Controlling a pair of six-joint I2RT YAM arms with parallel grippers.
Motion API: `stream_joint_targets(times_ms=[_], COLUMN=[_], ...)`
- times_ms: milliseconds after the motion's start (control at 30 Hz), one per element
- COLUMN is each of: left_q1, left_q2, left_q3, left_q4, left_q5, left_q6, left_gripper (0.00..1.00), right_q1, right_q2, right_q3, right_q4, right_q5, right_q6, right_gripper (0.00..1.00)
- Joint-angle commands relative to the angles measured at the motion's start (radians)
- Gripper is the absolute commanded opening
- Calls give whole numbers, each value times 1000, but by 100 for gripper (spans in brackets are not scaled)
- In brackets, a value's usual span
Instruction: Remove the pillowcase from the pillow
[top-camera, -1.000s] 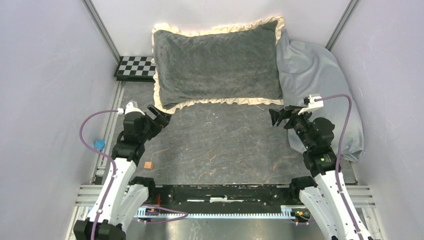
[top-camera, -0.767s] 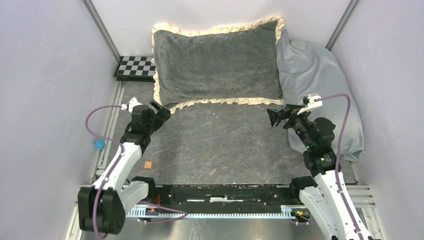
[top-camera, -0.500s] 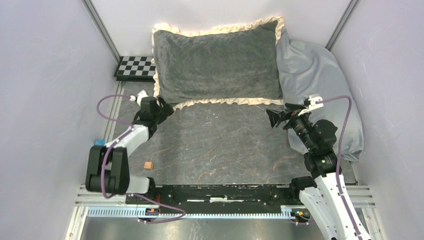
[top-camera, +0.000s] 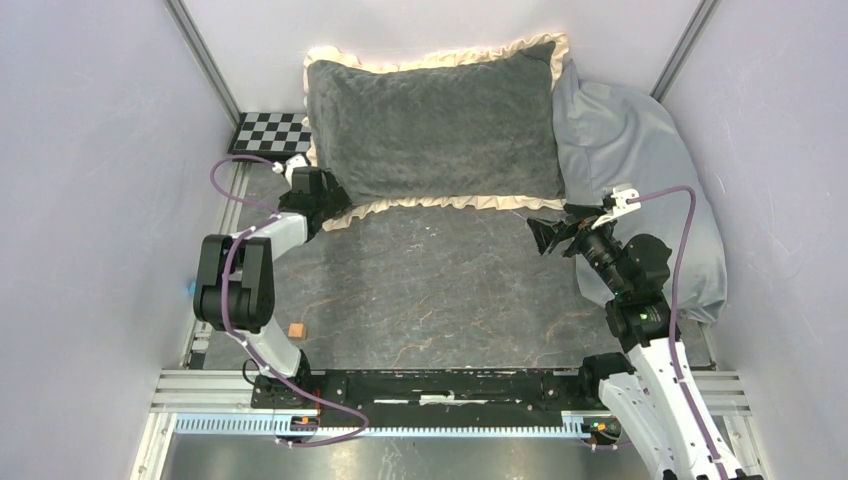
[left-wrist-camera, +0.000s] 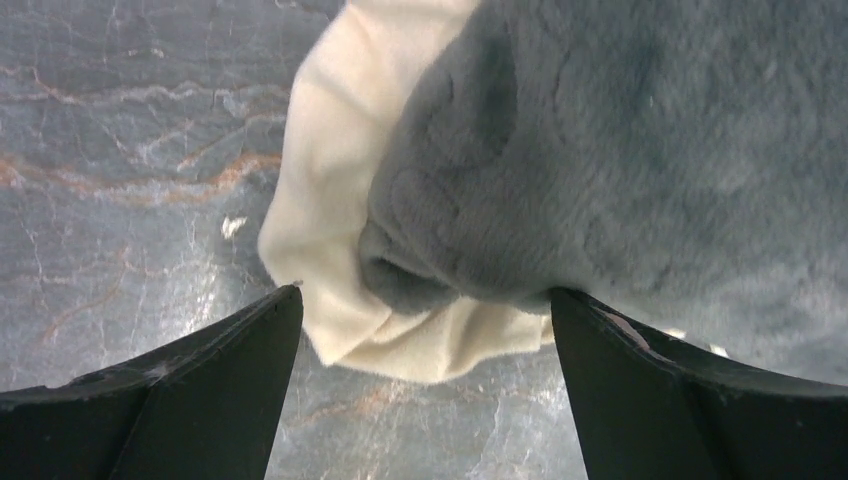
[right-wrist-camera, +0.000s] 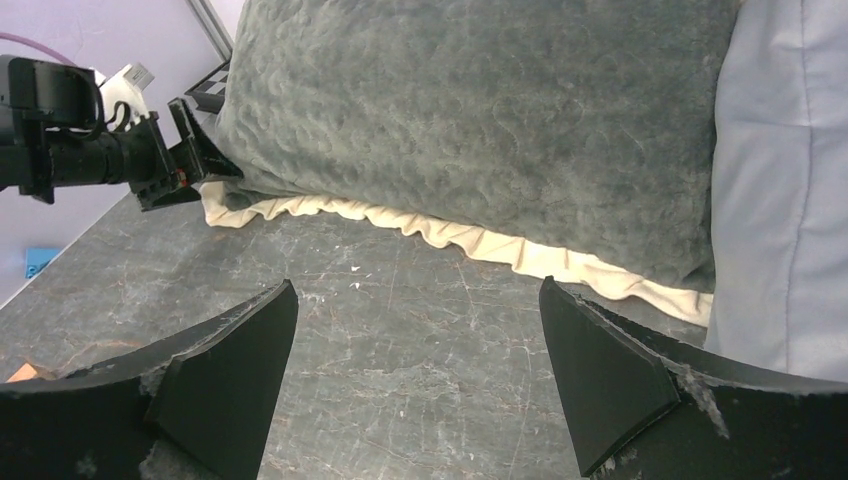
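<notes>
Left claw (top-camera: 333, 212) stood spread wide, its fingers (left-wrist-camera: 200, 390) either side of the near-left corner frill of the pillowcase (top-camera: 435, 120), not closed on it. Right claw (top-camera: 546, 236), likewise spread and holding nothing, hung over the surface (top-camera: 440, 290) near the near-right frill. Pillowcase lay stuffed at the far side, grey plush up, right end against a blue-grey pillow (top-camera: 630, 150).

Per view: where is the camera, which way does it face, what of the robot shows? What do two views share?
Top external: above and behind the robot, looking down on the table; both arms.
Left wrist: close over the pillowcase's frilled corner; own fingers.
Right wrist: low, facing the pillowcase's near edge; own fingers.
Shared: top and right wrist show the left end effector.
</notes>
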Motion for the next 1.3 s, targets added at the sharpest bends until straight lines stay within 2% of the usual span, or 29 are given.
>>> stream_joint_targets(times_ms=[0,200,300,400,433,500,633,700,733,1033,1267], left_q1=[29,57,82,108,120,139,162,161,162,133,118], left_q2=[63,206,259,291,300,314,308,270,243,-193,-470], left_q3=[111,281,318,330,328,320,285,250,230,-43,-204], left_q4=[-68,-218,-268,-298,-298,-284,-252,-241,-231,-142,-112], left_q5=[16,142,194,198,238,299,353,338,332,362,465], left_q6=[30,38,9,-4,-6,-10,-15,-12,-13,-54,-145], left_gripper=[100,100,100,95,91,74,26,6,2,2,2], right_q1=[4,3,3,4,3,4,4,4,3,3,4], right_q2=[-8,-25,-34,-48,-52,-58,-66,-72,-72,-31,30], right_q3=[23,25,33,38,38,37,38,40,39,28,14], right_q4=[45,37,29,25,25,25,18,9,5,-35,-32], right_q5=[-22,-16,-14,-8,-7,-6,-3,2,6,-7,-26], right_q6=[-1,-2,-4,-3,-2,0,3,0,0,13,51], right_gripper=[98,98,98,98,98,98,98,98,98,98,98])
